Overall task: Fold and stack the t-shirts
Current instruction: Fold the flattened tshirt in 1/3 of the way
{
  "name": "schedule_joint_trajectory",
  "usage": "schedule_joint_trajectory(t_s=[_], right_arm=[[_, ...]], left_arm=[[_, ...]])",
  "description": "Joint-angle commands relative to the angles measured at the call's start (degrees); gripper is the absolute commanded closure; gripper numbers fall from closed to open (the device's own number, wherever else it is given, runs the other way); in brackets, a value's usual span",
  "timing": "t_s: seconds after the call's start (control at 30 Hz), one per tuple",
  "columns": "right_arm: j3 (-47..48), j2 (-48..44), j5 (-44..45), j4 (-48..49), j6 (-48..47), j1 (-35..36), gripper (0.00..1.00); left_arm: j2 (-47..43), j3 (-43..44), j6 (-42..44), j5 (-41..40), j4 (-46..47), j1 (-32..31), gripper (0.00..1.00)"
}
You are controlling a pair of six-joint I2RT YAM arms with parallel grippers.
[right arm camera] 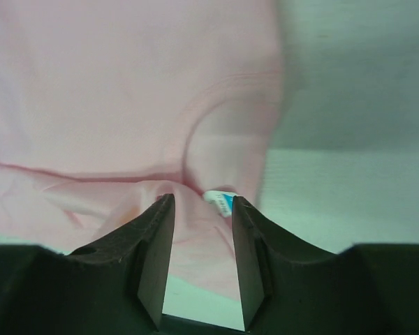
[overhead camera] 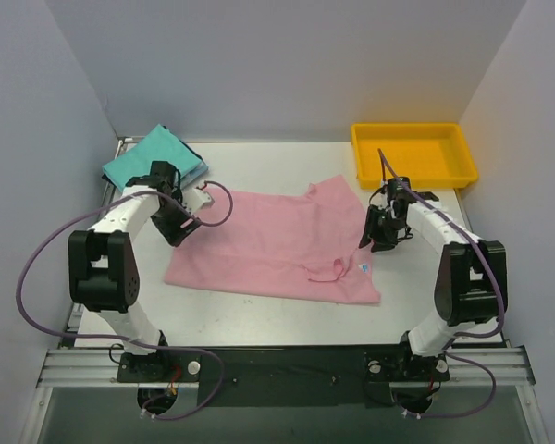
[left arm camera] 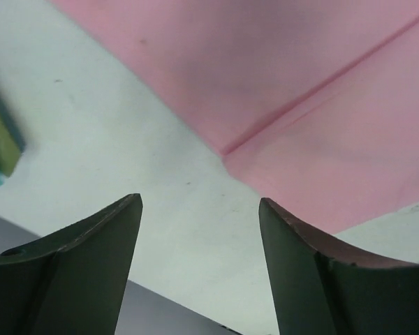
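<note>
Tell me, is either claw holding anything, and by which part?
Nothing is held. The left claw is open over the table beside the pink t-shirt; the right claw is open above its collar.

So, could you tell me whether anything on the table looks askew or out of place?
The pink t-shirt lies askew, slanted against the table edge, with one corner poking out toward the yellow tray. Its neckline is rumpled, with the label flipped out. The teal t-shirt looks neatly folded.

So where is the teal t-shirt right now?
In the top view the teal t-shirt lies folded at the far-left corner of the table, beyond the left gripper.
</note>
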Motion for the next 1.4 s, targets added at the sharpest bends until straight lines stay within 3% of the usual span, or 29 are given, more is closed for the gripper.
schedule_joint_trajectory(t_s=[0.0,0.03,0.07,0.13,0.2,0.27,0.3,0.33,0.4,0.57,0.83,0.97,1.1,1.23,1.37], right_arm=[[2.2,-6.2,12.8,-6.9,-0.9,-1.6,0.67],[1.8,-8.3,12.4,-6.5,-1.2,-0.9,0.68],[1.4,-9.7,10.3,-4.6,-2.8,1.4,0.68],[0.6,-12.3,7.1,-0.9,-4.9,6.1,0.68],[0.5,-12.5,3.9,2.6,-4.3,9.1,0.67],[1.2,-9.0,1.5,5.0,-2.4,10.6,0.74],[1.9,-7.9,1.1,5.5,-2.1,11.4,0.85],[2.3,-5.4,0.8,5.8,-2.0,12.7,0.88],[3.1,-2.4,-0.8,6.0,-1.5,14.5,1.0],[-1.1,-0.1,2.9,4.8,1.2,14.6,1.0],[-11.4,-9.5,10.2,3.7,5.0,10.9,1.0],[-14.0,-9.3,10.3,3.1,4.8,8.0,1.0],[-11.0,-11.2,10.6,-0.1,2.2,4.3,1.0],[-5.8,-15.0,11.9,-4.5,0.2,7.3,1.0],[-6.7,-19.7,12.0,-1.3,3.5,11.6,1.0]], left_arm=[[-0.3,7.3,-7.4,-5.1,3.0,1.3,0.22],[-0.5,7.9,-8.8,-5.4,3.2,1.3,0.25],[-0.6,9.1,-8.9,-3.4,2.6,1.1,0.38],[-1.4,9.9,-8.2,5.2,-2.2,0.2,0.53],[-1.9,8.2,-7.8,8.5,-4.3,-1.7,0.6],[-1.5,5.6,-7.5,8.6,-4.9,-3.1,0.73],[-1.2,3.3,-7.6,8.4,-4.1,-3.4,0.77],[-0.8,2.4,-8.1,7.5,-3.4,-3.4,0.82],[0.2,-0.3,-8.2,5.9,-1.7,-3.3,0.83],[2.5,-3.5,-10.3,2.7,4.4,-3.3,0.84],[6.2,-4.4,-10.4,0.4,4.4,-2.2,0.85],[5.8,-4.4,-9.9,0.3,4.4,-2.2,0.84],[4.4,-3.1,-9.0,2.3,2.3,-2.1,0.83],[1.4,-2.1,-7.7,5.9,0.1,-2.1,0.8],[-1.1,-0.5,-7.7,8.6,-2.5,-2.1,0.74]])
